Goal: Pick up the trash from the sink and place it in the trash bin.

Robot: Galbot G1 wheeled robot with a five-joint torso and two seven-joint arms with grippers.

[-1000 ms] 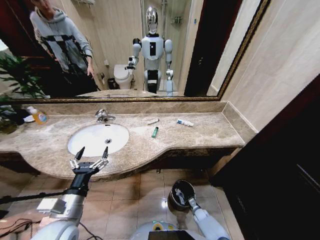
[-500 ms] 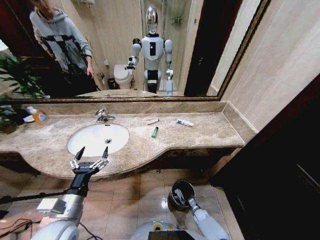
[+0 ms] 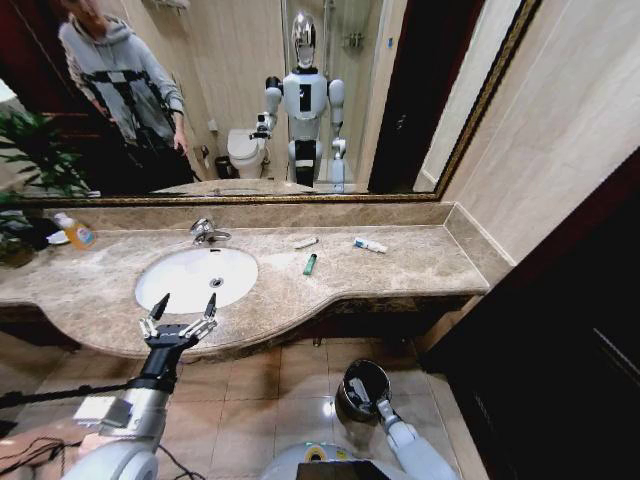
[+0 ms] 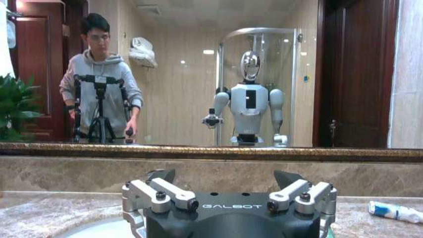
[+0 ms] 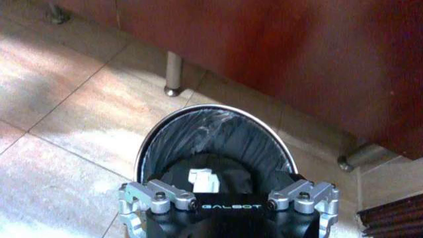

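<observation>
Right wrist view: open right pincer (image 5: 228, 210) above trash bin (image 5: 198, 131) holding a white piece (image 5: 203, 179).

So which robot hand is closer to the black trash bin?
The right. The right gripper hangs just over the trash bin on the floor, while the left gripper is up at the counter's front edge by the sink.

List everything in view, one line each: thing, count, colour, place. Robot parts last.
sink: 1, white, set in the marble counter
faucet: 1, chrome, behind the sink
green tube: 1, green, counter right of the sink
white tubes: 2, white, counter near the mirror
soap bottle: 1, orange-yellow, counter's left end
trash bin: 1, black, floor, white piece inside
left gripper: 1, open, at the counter's front edge
right gripper: 1, open, over the trash bin
</observation>
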